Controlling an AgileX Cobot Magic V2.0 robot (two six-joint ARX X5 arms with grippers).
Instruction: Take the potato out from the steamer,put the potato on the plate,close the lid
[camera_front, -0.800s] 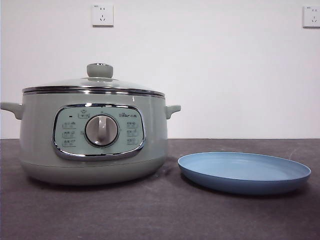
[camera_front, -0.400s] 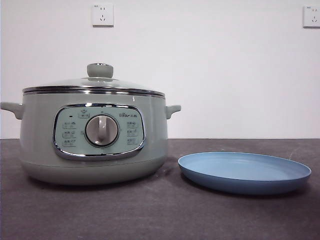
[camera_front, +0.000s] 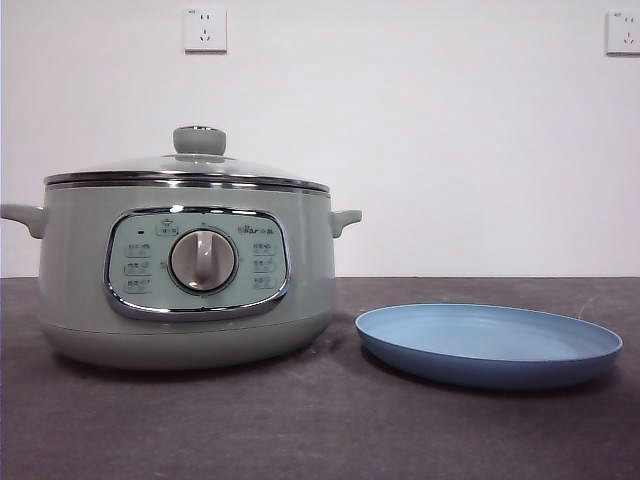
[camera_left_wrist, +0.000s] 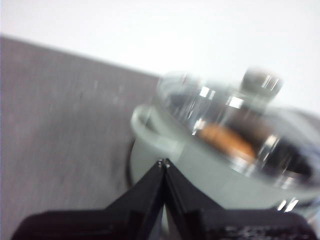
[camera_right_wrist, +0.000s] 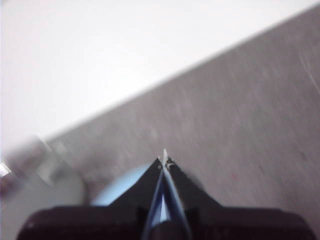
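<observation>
The sage-green steamer (camera_front: 190, 270) stands at the left of the table with the glass lid (camera_front: 190, 168) shut on it, its green knob (camera_front: 199, 140) on top. The light-blue plate (camera_front: 488, 343) lies empty to its right. No gripper shows in the front view. In the blurred left wrist view my left gripper (camera_left_wrist: 163, 163) is shut and empty, near the steamer (camera_left_wrist: 200, 170); the orange-brown potato (camera_left_wrist: 225, 141) shows through the lid (camera_left_wrist: 225, 115). My right gripper (camera_right_wrist: 164, 159) is shut and empty with the plate (camera_right_wrist: 125, 187) ahead of it.
The dark grey table (camera_front: 320, 430) runs to a white wall with two sockets (camera_front: 204, 30). The steamer has small side handles (camera_front: 345, 219) sticking out to the left and right.
</observation>
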